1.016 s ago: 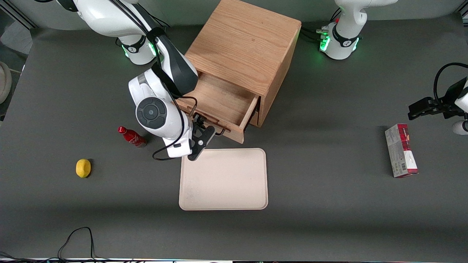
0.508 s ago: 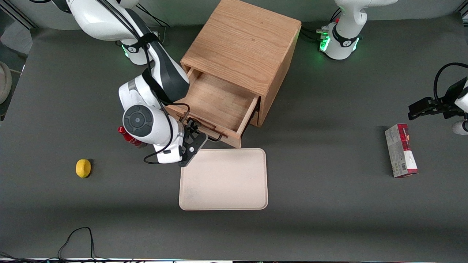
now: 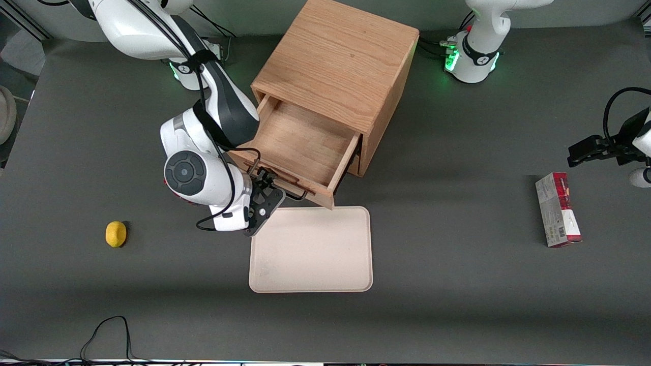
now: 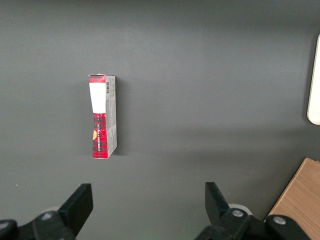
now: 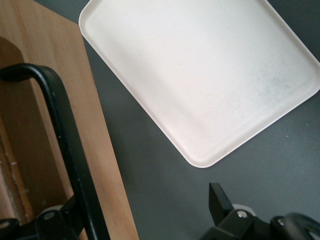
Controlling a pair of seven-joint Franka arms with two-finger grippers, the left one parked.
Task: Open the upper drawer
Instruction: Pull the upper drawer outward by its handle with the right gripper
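Note:
The light-oak cabinet (image 3: 338,56) has its upper drawer (image 3: 300,142) pulled well out, its bare wooden floor showing. The drawer's thin black wire handle (image 3: 294,194) runs along the front panel nearest the front camera. My right gripper (image 3: 265,184) sits at the end of that handle toward the working arm's end of the table. In the right wrist view the drawer front (image 5: 65,100) and the handle (image 5: 65,135) are close up. The gripper (image 5: 145,202) is open, its fingers wide apart, and the handle bar passes between them close against one finger (image 5: 70,217).
A cream tray (image 3: 311,249) lies on the dark table just nearer the camera than the drawer front, also in the wrist view (image 5: 200,75). A lemon (image 3: 116,234) lies toward the working arm's end. A red and grey box (image 3: 557,208) lies toward the parked arm's end.
The upper drawer has slid farther out toward the tray. My gripper moved with its handle toward the camera and the working arm's end, and the wrist now covers the red bottle.

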